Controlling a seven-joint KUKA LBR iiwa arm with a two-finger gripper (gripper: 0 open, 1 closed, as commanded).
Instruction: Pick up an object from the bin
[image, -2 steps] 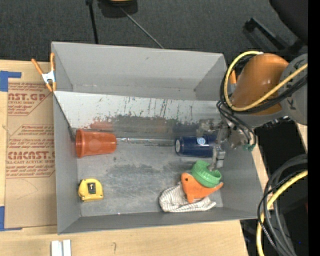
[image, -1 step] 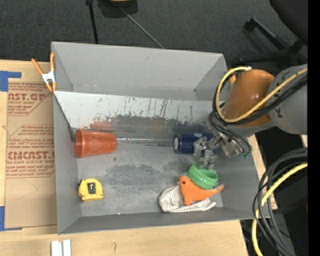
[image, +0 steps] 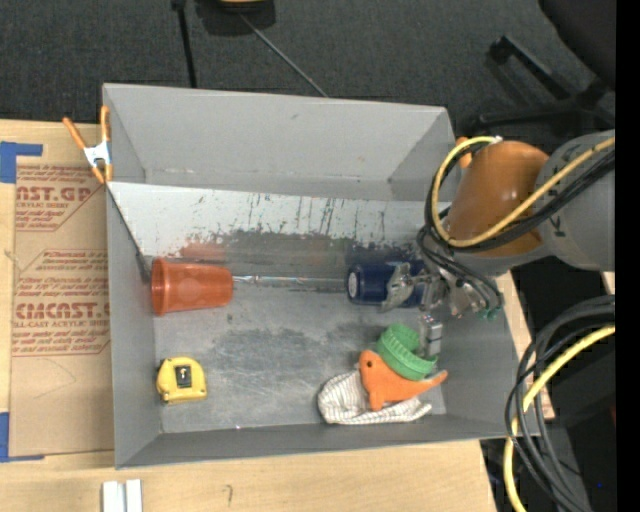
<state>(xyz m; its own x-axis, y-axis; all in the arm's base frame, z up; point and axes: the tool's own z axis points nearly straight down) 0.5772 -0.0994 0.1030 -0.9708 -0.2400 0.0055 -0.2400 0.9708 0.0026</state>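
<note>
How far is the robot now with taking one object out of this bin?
Done: the gripper is down inside the bin at its right side, between the dark blue cylinder and the green ribbed cap. In hand: nothing looks lifted; the cap, the orange toy on the white cloth, the orange cup and the yellow tape measure all lie on the floor. Left: gripping one thing and raising it out.

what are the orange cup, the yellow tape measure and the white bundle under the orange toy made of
Orange cup: likely plastic, smooth with a dull sheen along its side.
Yellow tape measure: hard moulded plastic case, judging by its rounded edges and even colour.
White bundle: probably cloth, soft and matt, lying in crumpled folds.
</note>
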